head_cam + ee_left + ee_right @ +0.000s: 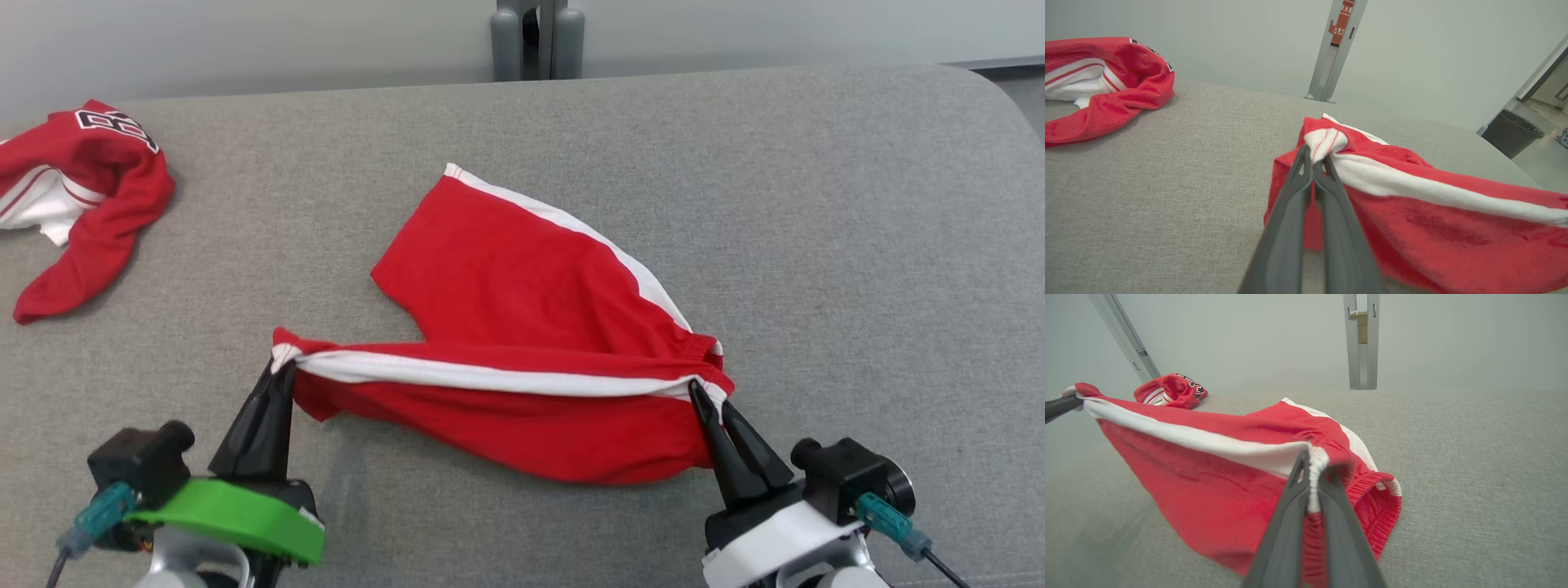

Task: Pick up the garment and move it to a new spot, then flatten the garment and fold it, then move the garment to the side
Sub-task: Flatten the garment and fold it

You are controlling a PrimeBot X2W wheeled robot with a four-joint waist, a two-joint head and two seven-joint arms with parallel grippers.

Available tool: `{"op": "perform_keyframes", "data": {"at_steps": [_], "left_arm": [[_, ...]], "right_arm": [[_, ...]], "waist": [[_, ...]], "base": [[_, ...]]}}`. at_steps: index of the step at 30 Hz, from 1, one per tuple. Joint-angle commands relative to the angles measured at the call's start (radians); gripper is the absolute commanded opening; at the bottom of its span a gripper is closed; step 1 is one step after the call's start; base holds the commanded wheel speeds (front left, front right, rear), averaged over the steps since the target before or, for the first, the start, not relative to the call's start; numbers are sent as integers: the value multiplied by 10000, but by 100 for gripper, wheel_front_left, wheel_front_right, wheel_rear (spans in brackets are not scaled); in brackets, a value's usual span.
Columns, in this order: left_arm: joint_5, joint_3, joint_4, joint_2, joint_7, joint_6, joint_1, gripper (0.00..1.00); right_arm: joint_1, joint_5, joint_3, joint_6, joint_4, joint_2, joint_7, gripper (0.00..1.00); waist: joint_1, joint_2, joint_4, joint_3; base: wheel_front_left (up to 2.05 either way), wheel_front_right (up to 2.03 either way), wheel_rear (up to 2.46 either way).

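1. Because each claw pinches one end of the same striped side, the garment [506, 302] is stretched between them over the near middle of the bench [816, 204]. The left claw [282, 367] is clamped tight on the leg hem [1327, 143] at the near left. The right claw [704, 392] is clamped tight on the waistband [1376, 486] at the near right.
2. This two-point hold seems meant to keep that edge taut, so the cloth can be spread flat or carried over for a fold. I judge the flattening or first fold to be in hand, with the move to the side not yet done.
3. The held edge is raised off the bench and the cloth under it sags in a loose belly. The other leg lies on the bench and reaches toward the far middle.
4. The garment is a pair of red shorts in soft, slightly fuzzy cloth. A white stripe [490, 376] runs down each side and the waistband is gathered elastic. The two legs part in a notch at the crotch.
5. A jersey [82, 188], red and white with black lettering, lies crumpled at the far left, well apart from the work.
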Motion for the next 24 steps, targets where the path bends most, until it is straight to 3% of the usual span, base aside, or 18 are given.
{"op": "perform_keyframes", "data": {"at_steps": [1, 13, 24], "left_arm": [[65, -45, 344, 39, 74, -150, -613, 0], [-234, -584, 4138, -535, 1292, -929, -4907, 0], [277, -888, 7127, -1092, 1355, -782, -7930, 0]], "right_arm": [[-324, 45, -43, -14, 221, 67, -54, 0], [-2287, 531, -120, -14, 1843, 179, -463, 0], [-3502, 1063, -53, -14, 2663, 175, -799, 0]], "waist": [[0, 0, -139, 314], [0, 0, -556, 1772], [0, 0, -849, 2786]], "base": [[0, 0, 0], [0, 0, 0], [0, 0, 0]]}}
